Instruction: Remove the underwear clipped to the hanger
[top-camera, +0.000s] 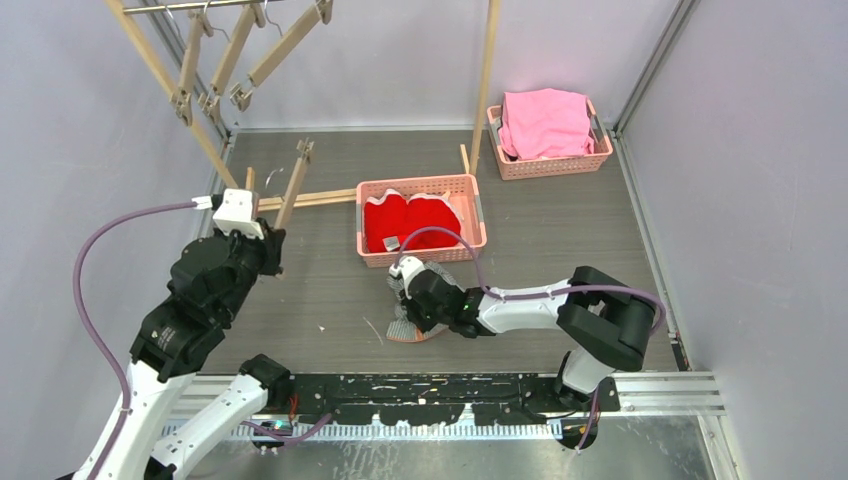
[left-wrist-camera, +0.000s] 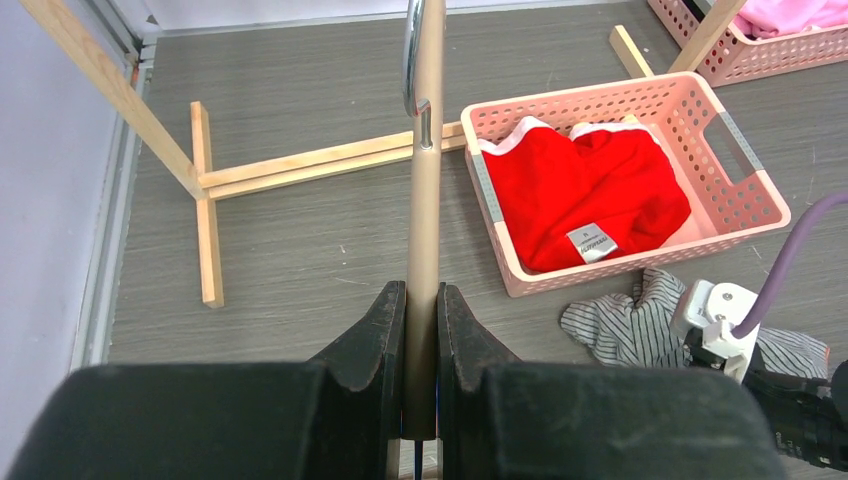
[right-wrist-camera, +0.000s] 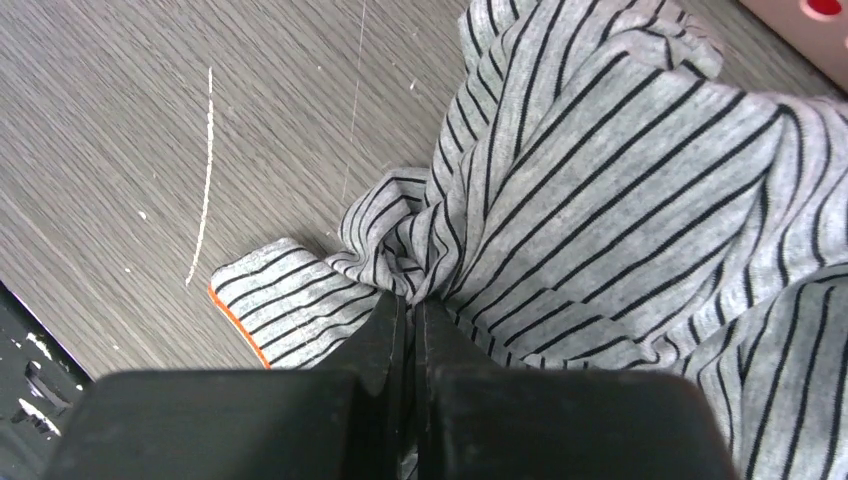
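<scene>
- Grey wood-grain table (top-camera: 300, 300) sitting between pale lilac walls.
- Left gripper (left-wrist-camera: 421, 300), at 9 o'clock on the table, clamping both fingers tight on the tan bar of a hanger (left-wrist-camera: 426, 200).
- Right gripper (right-wrist-camera: 410, 310) pinching a bunched fold of the striped briefs (right-wrist-camera: 600, 180), jaws pressed together on the cloth.
- Striped briefs lying on the table at 6 o'clock of the near basket (top-camera: 415, 181), just beside it.
- Red briefs (left-wrist-camera: 580, 190) lying inside that basket.
- Pink cloth (top-camera: 545, 122) draping over the far basket (top-camera: 550, 166) at 1 o'clock.

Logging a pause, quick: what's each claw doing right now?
Left claw: closed on the hanger.
Right claw: closed, pinching the striped briefs.
</scene>
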